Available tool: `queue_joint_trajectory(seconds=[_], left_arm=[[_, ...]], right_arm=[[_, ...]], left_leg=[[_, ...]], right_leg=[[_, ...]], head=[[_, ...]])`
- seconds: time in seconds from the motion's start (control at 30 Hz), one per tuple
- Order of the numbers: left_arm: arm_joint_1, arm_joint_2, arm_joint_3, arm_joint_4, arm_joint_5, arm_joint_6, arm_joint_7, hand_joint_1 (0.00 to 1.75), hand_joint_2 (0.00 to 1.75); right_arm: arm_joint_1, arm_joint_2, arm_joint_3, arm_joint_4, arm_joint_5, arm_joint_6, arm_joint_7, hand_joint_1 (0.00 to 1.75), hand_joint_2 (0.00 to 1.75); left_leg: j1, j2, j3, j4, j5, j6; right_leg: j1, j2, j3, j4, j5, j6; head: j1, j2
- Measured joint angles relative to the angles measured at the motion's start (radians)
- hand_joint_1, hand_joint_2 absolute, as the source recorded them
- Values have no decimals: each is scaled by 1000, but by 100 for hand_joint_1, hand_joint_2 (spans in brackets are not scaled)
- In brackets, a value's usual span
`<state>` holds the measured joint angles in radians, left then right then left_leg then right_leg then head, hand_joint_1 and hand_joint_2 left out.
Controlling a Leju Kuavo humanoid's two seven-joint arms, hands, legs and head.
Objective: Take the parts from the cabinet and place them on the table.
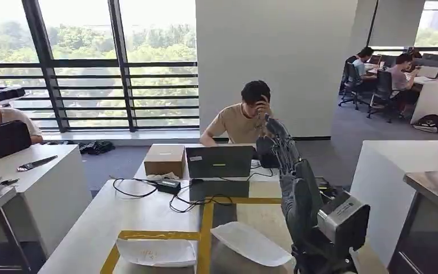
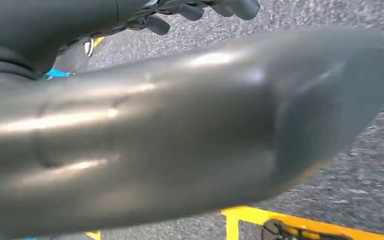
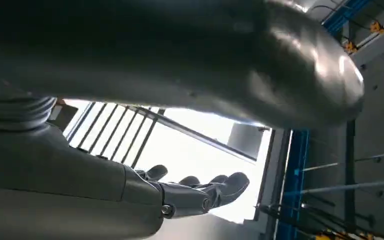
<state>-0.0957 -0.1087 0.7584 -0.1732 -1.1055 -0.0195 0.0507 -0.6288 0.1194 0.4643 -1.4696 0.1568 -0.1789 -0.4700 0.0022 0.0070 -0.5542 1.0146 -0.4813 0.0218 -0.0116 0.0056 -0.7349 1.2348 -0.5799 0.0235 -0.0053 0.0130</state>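
A: What is hard to make out here?

B: Mostly the left hand [image 2: 180,125]. In its wrist view a thick grey thumb blurs across the picture, with the dark fingers [image 2: 200,9] cut off at the edge over grey carpet. I cannot tell whether they are curled or holding anything.

A: And the right hand [image 1: 279,141]?

B: It is raised above the counter [image 1: 148,214]. The fingers [image 3: 220,187] are stretched out and slightly apart, and nothing is in them. The forearm hides the counter's near right corner.

A: Where are the parts?

B: I cannot say for certain. Two white shapes lie on the near end of the counter, inside the yellow tape [image 1: 205,225]. They may be the parts or just bags, as the view is too coarse to tell. The left white shape [image 1: 157,252] lies with its long axis across the counter. The right white shape [image 1: 251,242] slants, with its far end pointing towards the tape and its near end running behind the right arm.

A: What's beyond them?

B: There is a laptop [image 1: 219,161] with a cardboard box [image 1: 164,158] just beside it, and loose cables in front. A person [image 1: 245,120] is seated behind them.
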Motion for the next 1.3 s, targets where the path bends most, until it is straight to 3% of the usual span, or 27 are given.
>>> queue_joint_trajectory(seconds=[0.03, 0.1, 0.17, 0.23, 0.27, 0.37, 0.4, 0.43, 0.5, 0.53, 0.57, 0.63, 0.67, 0.7, 0.73, 0.77, 0.87, 0.9, 0.93, 1.0, 1.03, 1.07, 1.13, 1.2, 1.23, 1.27, 1.3], left_arm=[[2, -1, 0, 0, -4, 0, 0, 0, 0], [2, -3, 0, 0, -6, 0, 0, 0, 0], [2, -6, 0, 0, -8, 1, 0, 0, 0], [1, -7, 0, -1, -8, 2, 0, 0, 0], [1, -8, 0, -1, -8, 1, 0, 0, 0], [2, -8, 0, -1, -8, 2, 0, 0, 0], [3, -8, 0, -1, -8, 2, 0, 0, 0], [3, -9, 0, 0, -8, 2, 0, 0, 0], [2, -11, 0, 0, -11, 2, 0, 0, 0], [2, -11, 0, 0, -14, 2, 0, 0, 0], [2, -11, 0, 0, -16, 2, 0, 0, 0], [2, -11, 0, 0, -17, 2, 1, 0, 0], [1, -11, 0, 0, -17, 2, 1, 0, 0], [0, -11, 0, -1, -18, 2, 1, 0, 0], [-4, -11, 0, -3, -19, 1, 1, 0, 0], [-6, -11, 0, -3, -20, 1, 0, 0, 0], [-7, -11, 0, -3, -22, 1, 0, 0, 0], [-7, -14, 0, -2, -23, 1, 0, 0, 0], [-8, -14, 0, -3, -23, 1, 0, 0, 0], [-8, -13, 0, -4, -24, 1, 0, 0, 0], [-8, -13, 0, -4, -24, 1, 0, 0, 0], [-8, -14, 0, -4, -24, 1, 0, 0, 0], [-7, -15, 0, -4, -25, 0, 0, 0, 0], [-8, -16, 0, -4, -26, 0, 0, 0, 0], [-8, -17, 0, -4, -26, 1, 0, 0, 0], [-8, -19, 0, -4, -27, 0, 1, 0, 0], [-8, -19, 0, -4, -27, 0, 2, 0, 0]], right_arm=[[18, -6, 0, -21, 6, -1, 0, 0, 0], [42, -16, 0, -52, 18, -1, 0, 0, 0], [55, -19, 0, -79, 28, -2, -3, 0, 0], [57, -19, 2, -98, 32, -3, -5, 0, 0], [62, -20, 2, -107, 34, -5, -9, 0, 0], [68, -21, 3, -120, 41, -5, -7, 0, 0], [66, -21, 3, -123, 43, -4, -7, 0, 0], [66, -21, 4, -126, 48, -4, -4, 0, 0], [67, -21, 5, -131, 55, -3, 2, 0, 0], [67, -21, 5, -131, 59, -3, 5, 0, 0], [69, -21, 5, -131, 60, -3, 7, 0, 0], [69, -21, 6, -131, 63, 0, 8, 0, 0], [69, -21, 5, -131, 64, 0, 8, 0, 0], [69, -21, 6, -135, 66, 0, 8, 0, 0], [68, -20, 6, -141, 69, 0, 8, 0, 0], [66, -20, 6, -144, 69, 0, 6, 0, 0], [67, -20, 7, -144, 72, 1, 8, 0, 0], [70, -23, 7, -144, 74, 1, 6, 0, 0], [69, -24, 7, -144, 74, 1, 6, 0, 0], [70, -25, 7, -144, 76, 1, 6, 0, 0], [71, -26, 7, -144, 77, 1, 6, 0, 0], [71, -27, 7, -144, 77, 1, 7, 0, 0], [71, -27, 8, -144, 79, 1, 9, 0, 0], [69, -27, 8, -144, 80, 1, 10, 0, 0], [67, -27, 8, -144, 81, 1, 10, 0, 0], [66, -27, 9, -145, 82, 1, 13, 0, 0], [66, -28, 10, -144, 83, 0, 16, 0, 0]], left_leg=[[-1, 2, -13, 1, 9, 1], [0, 5, -42, 8, 26, -2], [1, 7, -69, 20, 39, -8], [-4, 6, -86, 32, 46, -19], [-3, 7, -83, 31, 52, -25], [-1, 5, -87, 27, 73, -45], [3, 2, -94, 39, 53, -50], [2, -1, -111, 71, 4, -54], [8, -2, -146, 206, -107, -63], [8, -2, -159, 271, -136, -66], [8, -2, -158, 308, -134, -68], [8, -2, -109, 271, -73, -65], [8, -2, -57, 203, -40, -62], [8, -3, 9, 115, -32, -57], [6, -5, 66, 26, -72, -52], [-2, -9, 80, 7, -73, -44], [-7, -9, 55, 0, -52, -19], [0, -1, 47, -8, -35, -8], [-1, 1, 39, -9, -23, 1], [-3, 2, 9, -7, 2, 9], [-4, 3, -8, -6, 14, 11], [-6, 3, -26, -4, 26, 11], [-7, 3, -57, 3, 45, 9], [-6, 3, -83, 13, 59, 4], [-6, 3, -91, 19, 66, 1], [-10, 1, -97, 22, 73, -6], [-9, 2, -95, 18, 81, -14]], right_leg=[[1, 0, -10, 59, -22, 2], [0, 0, 13, 83, 17, 3], [0, -2, 115, -44, 81, 2], [5, -1, 212, -189, 36, -8], [7, 0, 204, -184, 42, -21], [6, -2, 195, -195, 59, -43], [3, -7, 189, -197, 70, -50], [1, -6, 178, -198, 78, -58], [2, -6, 153, -198, 99, -60], [3, -6, 139, -197, 110, -59], [3, -6, 126, -197, 120, -58], [3, -7, 101, -196, 140, -53], [3, -7, 89, -196, 151, -49], [3, -6, 80, -196, 161, -45], [5, -6, 74, -195, 168, -38], [4, -8, 74, -196, 176, -32], [1, -9, 74, -212, 206, -9], [-4, -5, 65, -205, 202, -5], [-2, -4, 52, -177, 147, -2], [-3, -4, 14, -47, 24, 2], [-2, -4, -3, 31, -15, 4], [-2, -4, -9, 89, -23, 4], [-1, -4, 37, 69, 30, 1], [3, -4, 154, -80, 80, -8], [6, -4, 211, -165, 50, -17], [11, -4, 237, -218, 32, -22], [14, -4, 229, -212, 42, -25]], head=[[0, 0], [1, 0], [2, 0], [3, 0], [-1, 0], [0, 0], [0, 0], [-3, 0], [-4, 0], [-5, 0], [-5, 0], [-6, 0], [-6, 0], [-6, 0], [-7, 0], [-4, 0], [-4, 0], [-5, 0], [0, 0], [1, 0], [2, 0], [2, 0], [3, 0], [3, 0], [3, 0], [3, 0], [1, 0]])
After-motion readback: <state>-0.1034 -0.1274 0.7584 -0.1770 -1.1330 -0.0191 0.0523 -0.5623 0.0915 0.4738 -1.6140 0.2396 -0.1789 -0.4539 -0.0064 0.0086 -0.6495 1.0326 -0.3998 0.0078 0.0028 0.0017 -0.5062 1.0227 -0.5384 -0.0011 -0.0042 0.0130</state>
